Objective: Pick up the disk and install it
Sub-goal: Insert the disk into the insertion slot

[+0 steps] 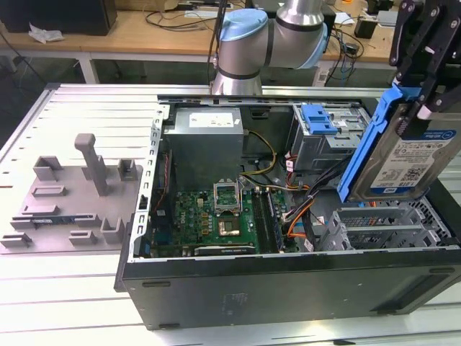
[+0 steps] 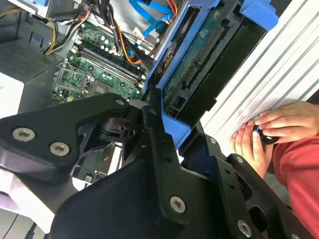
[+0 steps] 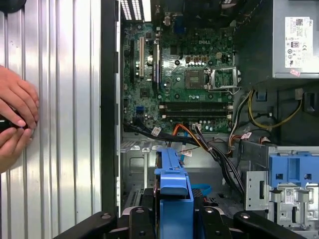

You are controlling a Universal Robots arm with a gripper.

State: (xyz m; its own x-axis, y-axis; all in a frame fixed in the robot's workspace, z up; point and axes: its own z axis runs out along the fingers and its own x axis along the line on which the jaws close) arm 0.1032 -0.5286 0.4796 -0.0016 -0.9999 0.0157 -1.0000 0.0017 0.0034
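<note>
In the exterior view the disk [image 1: 403, 162], a silver drive with a white-and-blue label and a blue bracket [image 1: 367, 144], hangs tilted on edge above the open computer case [image 1: 288, 281], at that view's right. My gripper [image 1: 418, 112] is shut on its upper end. Both wrist views show the same grip: the black fingers [image 2: 158, 142] clamp the disk [image 2: 199, 55] by its blue-framed edge. The disk's blue bracket [image 3: 172, 181] points toward the case's interior, between my gripper's [image 3: 172, 221] black links.
Inside the case lie the green motherboard [image 1: 209, 216], a grey power supply box [image 1: 205, 137], loose cables [image 1: 299, 209] and a drive cage with a blue latch [image 1: 320, 119]. A grey fixture [image 1: 79, 194] sits at the exterior view's left. A person's hands [image 3: 15, 119] rest on the ribbed table beside the case.
</note>
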